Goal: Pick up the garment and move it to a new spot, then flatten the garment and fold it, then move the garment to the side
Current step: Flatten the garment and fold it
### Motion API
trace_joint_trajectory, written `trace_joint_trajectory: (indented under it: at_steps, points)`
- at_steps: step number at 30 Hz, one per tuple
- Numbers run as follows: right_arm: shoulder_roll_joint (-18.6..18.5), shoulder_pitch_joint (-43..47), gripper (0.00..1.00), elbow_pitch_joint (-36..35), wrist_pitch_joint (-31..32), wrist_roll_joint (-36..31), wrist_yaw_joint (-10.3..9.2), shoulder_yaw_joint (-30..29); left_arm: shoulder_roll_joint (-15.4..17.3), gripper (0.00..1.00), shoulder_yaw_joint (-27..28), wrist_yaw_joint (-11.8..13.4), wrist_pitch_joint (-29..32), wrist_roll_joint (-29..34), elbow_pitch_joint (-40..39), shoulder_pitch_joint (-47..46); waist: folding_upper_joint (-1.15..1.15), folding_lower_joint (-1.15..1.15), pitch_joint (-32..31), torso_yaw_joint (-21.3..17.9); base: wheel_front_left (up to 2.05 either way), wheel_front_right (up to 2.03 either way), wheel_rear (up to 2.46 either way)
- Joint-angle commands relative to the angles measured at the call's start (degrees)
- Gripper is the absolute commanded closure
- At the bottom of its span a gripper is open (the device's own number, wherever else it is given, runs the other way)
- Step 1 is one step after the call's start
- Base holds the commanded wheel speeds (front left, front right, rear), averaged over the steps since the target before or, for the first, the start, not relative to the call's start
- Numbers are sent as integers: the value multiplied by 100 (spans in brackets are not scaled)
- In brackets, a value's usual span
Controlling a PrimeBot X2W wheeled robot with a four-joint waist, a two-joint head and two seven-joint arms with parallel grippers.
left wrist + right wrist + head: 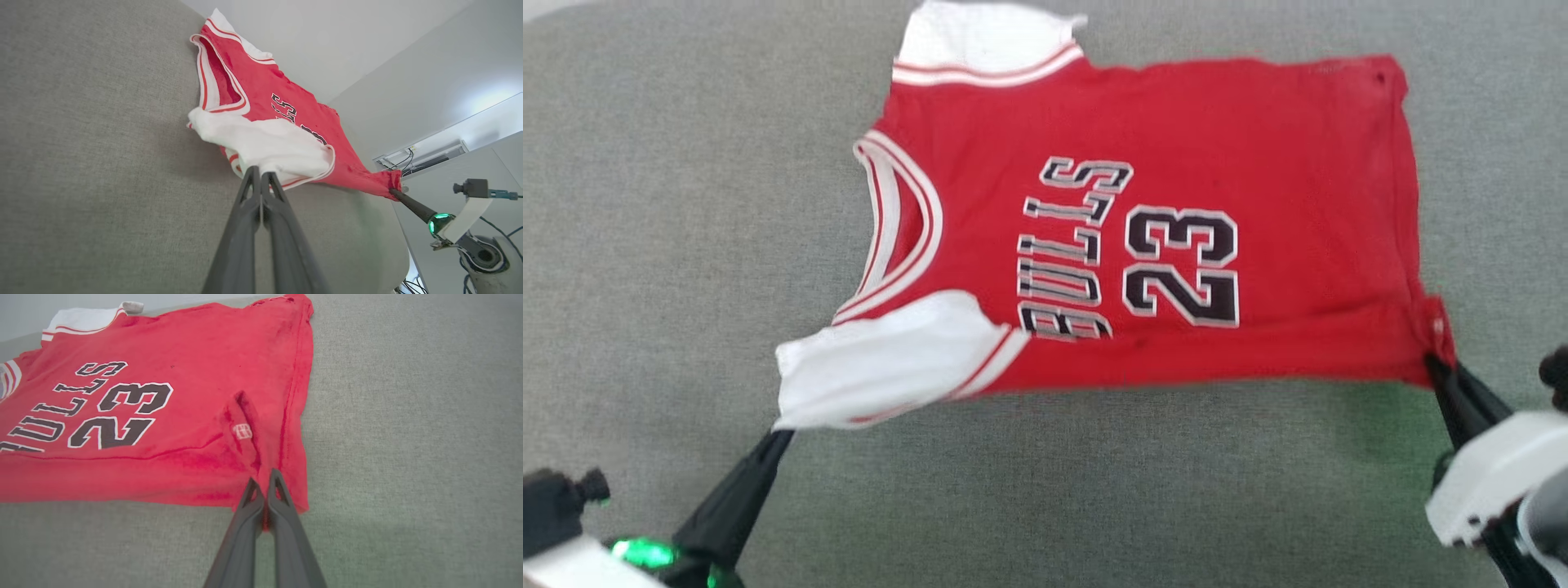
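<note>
Garment [1258,147] looks soft, light, limp. L jaws clamp white sleeve [882,359], R jaws clamp hem corner [1433,335]: good holds.

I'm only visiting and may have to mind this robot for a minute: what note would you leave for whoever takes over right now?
Left gripper: shut on the near white sleeve.
Right gripper: shut on the near hem corner.
Garment: spread print-up on the grey surface, near edge stretched between both grippers.
Done: largely flattened. Left: folding, then moving aside.
</note>
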Motion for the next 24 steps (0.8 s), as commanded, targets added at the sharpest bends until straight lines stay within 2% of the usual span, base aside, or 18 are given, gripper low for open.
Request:
trace_joint_trajectory:
  at_steps: [1,7,11,18,24]
  points:
    - [-41,62,100,-53,29,21,-7,-11,10,100,48,14,-28,53,-35,77,0,0,-31,-8,0,0,0]
    - [-67,620,100,-537,276,249,-8,-104,-60,100,523,14,-28,124,-469,826,0,0,-48,-94,0,0,0]
    - [-27,668,100,-672,205,322,-7,-196,-107,100,694,14,-28,221,-645,897,0,0,-13,-150,0,0,0]
    - [25,-11,100,-255,-93,245,-7,-136,-295,100,900,14,-29,-4,-644,92,0,0,190,-280,0,0,0]
    - [97,-607,100,343,-645,-30,-8,-167,-450,100,657,14,-29,-125,-322,-915,0,0,578,-253,0,0,0]
